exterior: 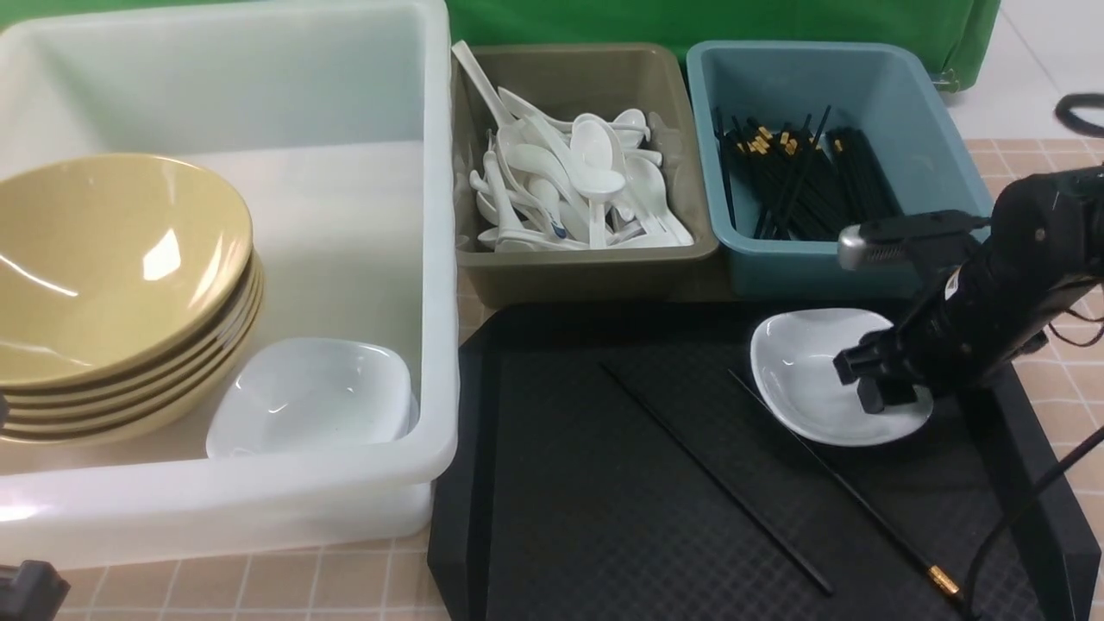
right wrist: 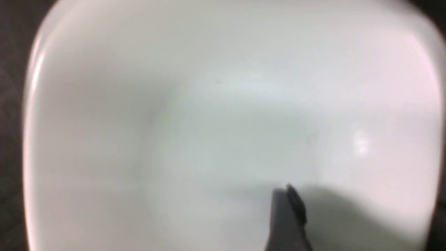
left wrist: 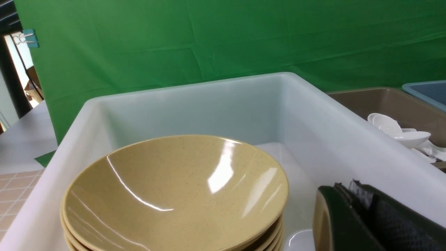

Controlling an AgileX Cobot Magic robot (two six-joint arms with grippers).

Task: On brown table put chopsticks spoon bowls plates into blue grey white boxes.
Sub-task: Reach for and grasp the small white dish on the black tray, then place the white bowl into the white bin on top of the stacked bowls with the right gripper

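Note:
A small white plate [exterior: 811,366] lies on the black tray, filling the right wrist view [right wrist: 195,115]. My right gripper [exterior: 897,392] is open at the plate's right side, one finger [right wrist: 287,212] inside the dish and the other outside its rim. Two black chopsticks [exterior: 716,479] [exterior: 849,496] lie on the tray in front of the plate. My left gripper [left wrist: 348,186] is shut and empty above the white tub's [exterior: 435,259] near edge. Stacked yellow bowls [exterior: 112,267] [left wrist: 174,195] and a white plate [exterior: 315,397] sit in the tub.
The olive-grey bin [exterior: 586,272] holds several white spoons [exterior: 578,185]. The blue bin [exterior: 940,138] holds several black chopsticks [exterior: 802,181]. The black tray [exterior: 552,517] lies on the brown table [exterior: 259,586] before both bins. A green backdrop [left wrist: 223,42] stands behind.

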